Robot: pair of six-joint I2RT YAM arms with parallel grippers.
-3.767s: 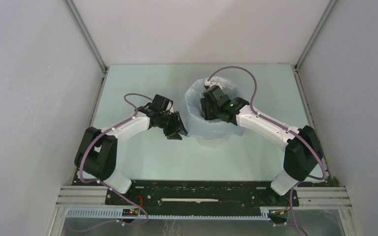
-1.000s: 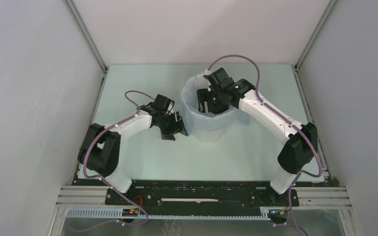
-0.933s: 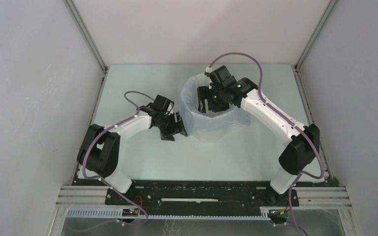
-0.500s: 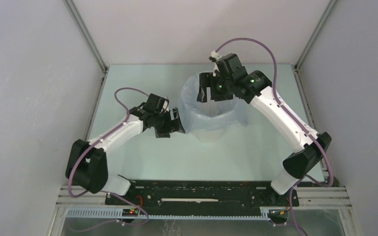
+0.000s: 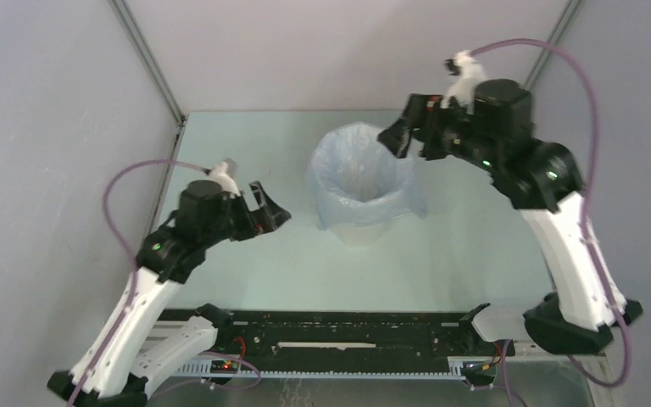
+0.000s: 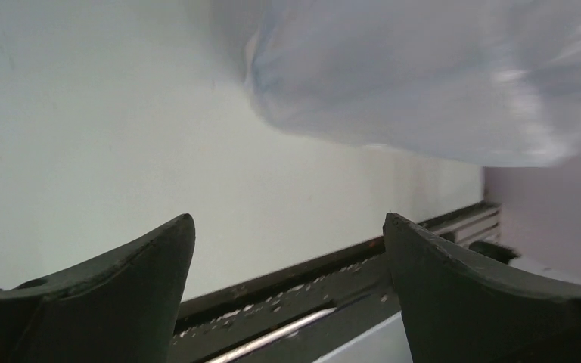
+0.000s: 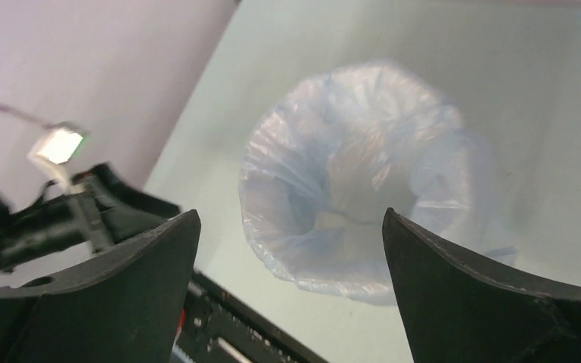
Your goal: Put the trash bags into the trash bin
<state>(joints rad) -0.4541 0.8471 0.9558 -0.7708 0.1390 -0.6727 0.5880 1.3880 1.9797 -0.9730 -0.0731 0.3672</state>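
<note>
The pale-blue trash bag point(image 5: 360, 174) lines the white trash bin point(image 5: 361, 235), its film folded over the rim and hanging down the sides. Only the bin's base shows below the film. My left gripper point(image 5: 269, 212) hovers open and empty to the left of the bin, clear of it. High above the bin's back right, my right gripper point(image 5: 401, 129) is open and empty too. The left wrist view has the bag point(image 6: 424, 83) above the open left gripper point(image 6: 287, 227). Looking down, the right wrist view shows the bag's open mouth point(image 7: 355, 174) beyond the open right gripper point(image 7: 287, 223).
The pale green table point(image 5: 246, 144) is closed in by white walls on three sides. A black rail point(image 5: 331, 326) runs along the near edge between the arm bases. My left arm point(image 7: 60, 219) appears in the right wrist view, left of the bin.
The right gripper has risen out of the bin and gone up and to the right. The left gripper has backed away leftward. Both jaws have widened.
</note>
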